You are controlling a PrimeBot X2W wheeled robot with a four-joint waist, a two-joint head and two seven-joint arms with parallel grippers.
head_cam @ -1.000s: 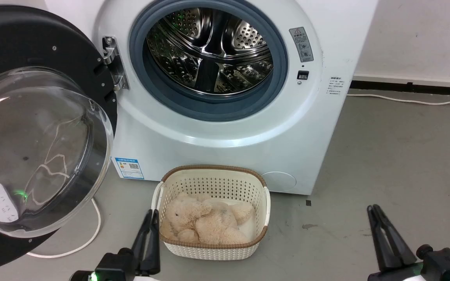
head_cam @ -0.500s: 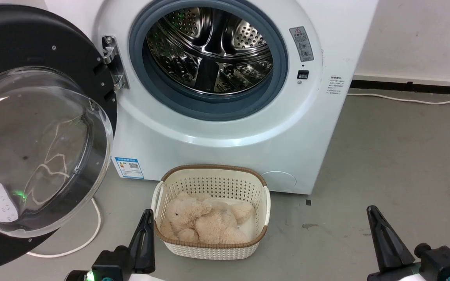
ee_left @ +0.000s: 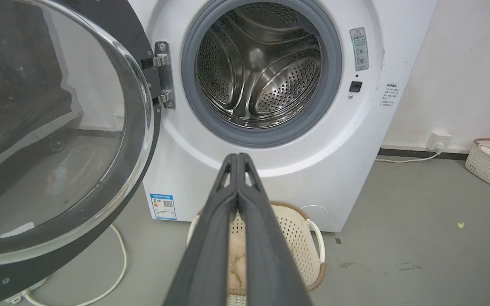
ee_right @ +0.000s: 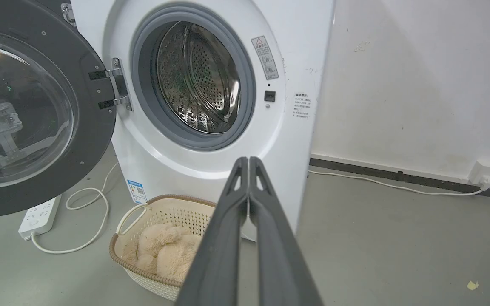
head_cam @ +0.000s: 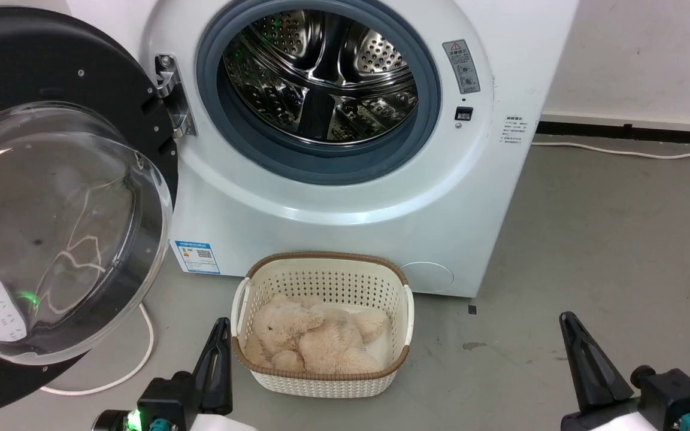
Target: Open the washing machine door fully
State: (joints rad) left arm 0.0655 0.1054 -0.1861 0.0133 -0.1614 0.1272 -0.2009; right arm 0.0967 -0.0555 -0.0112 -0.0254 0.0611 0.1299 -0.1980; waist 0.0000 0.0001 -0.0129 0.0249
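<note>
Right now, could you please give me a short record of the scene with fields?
door: washing machine door swung wide open
drum: steel drum exposed, nothing seen inside
left: left gripper fingers shut, holding nothing
right: right gripper fingers shut, holding nothing
laundry: basket holding plush toy, below the drum

My matt dark jaws, washing machine door [head_cam: 63,209] of glossy black plastic and clear smooth glass, shiny perforated steel drum [head_cam: 321,78]
</note>
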